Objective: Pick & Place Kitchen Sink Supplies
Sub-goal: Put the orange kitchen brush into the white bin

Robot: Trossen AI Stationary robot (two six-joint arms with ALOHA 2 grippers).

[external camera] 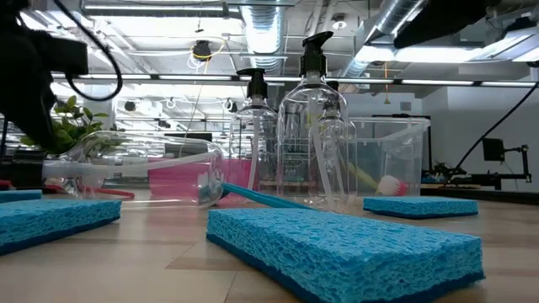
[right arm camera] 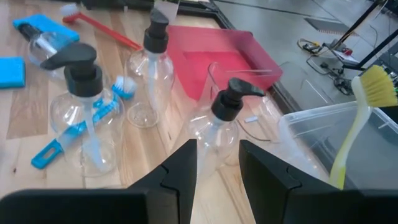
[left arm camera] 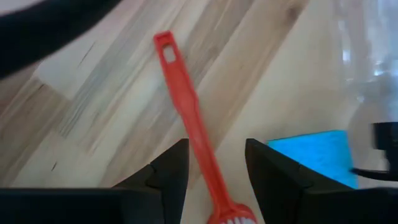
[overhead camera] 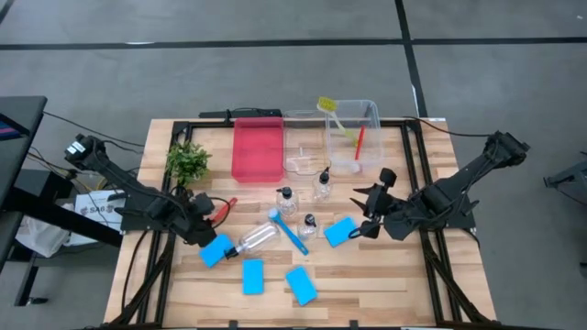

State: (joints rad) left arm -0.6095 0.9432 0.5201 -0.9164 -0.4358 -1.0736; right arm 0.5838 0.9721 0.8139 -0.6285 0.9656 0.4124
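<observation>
Left gripper [left arm camera: 214,168] sits low over the red brush [left arm camera: 189,134] at the table's [overhead camera: 367,293] left side, jaws parted and straddling the thin handle near its bristle end; nothing gripped. Right gripper [right arm camera: 216,163] hovers right of centre, jaws partly open and empty, facing a pump bottle [right arm camera: 214,134].

Risks:
- The brush handle is a slim, smooth plastic strip lying flat on the wood. Closing off-centre may flick it sideways or let it pivot.
- A blue sponge [left arm camera: 314,152] and a toppled bottle [overhead camera: 255,240] lie just beside the left jaws; they could be nudged.
- Upright bottles are light, clear and round; a glancing touch may tip them.

Sponges are porous flat slabs. A yellow-green brush [overhead camera: 335,117] leans in the far clear bin [overhead camera: 371,115].
</observation>
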